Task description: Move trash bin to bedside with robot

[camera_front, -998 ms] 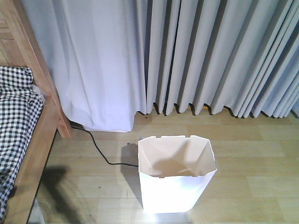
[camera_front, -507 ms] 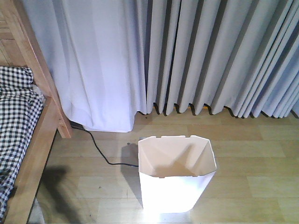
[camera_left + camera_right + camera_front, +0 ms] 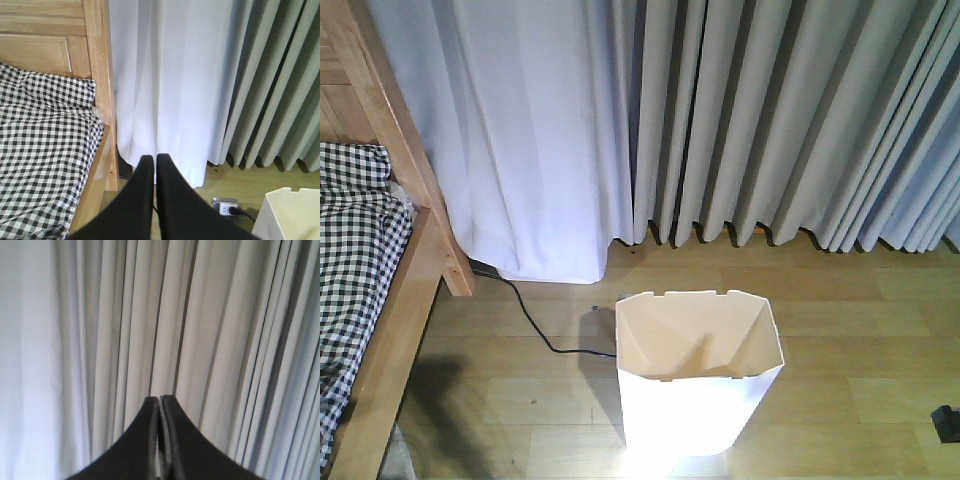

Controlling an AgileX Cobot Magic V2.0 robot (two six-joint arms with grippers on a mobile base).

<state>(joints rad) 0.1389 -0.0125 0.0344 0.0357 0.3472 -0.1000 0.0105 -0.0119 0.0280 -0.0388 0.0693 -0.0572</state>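
**White Bin Stands on the Floor, Apart from the Bed, Both Grippers Closed and Empty**

The white trash bin is seen upright on the wooden floor, its open top facing the front camera and its inside empty as far as can be told. It is placed in the near middle of the scene, in front of the grey curtains. The wooden bed frame with its black-and-white checked bedding is found at the left, and a strip of bare floor is left between bed and bin. A black cable is run across that strip toward the bin's far left corner; in the left wrist view it is seen plugged into a power strip just beside the bin's corner.

The left gripper is held with its fingers pressed together, nothing between them, and is pointed at the white curtain, right of the bed post. The right gripper is likewise closed on nothing and is aimed at the curtain folds. A small dark object is glimpsed at the near right edge; what it is cannot be told.

The bin is judged to be near the bed but not against it. Whether this spot counts as the bedside cannot be settled from these views.
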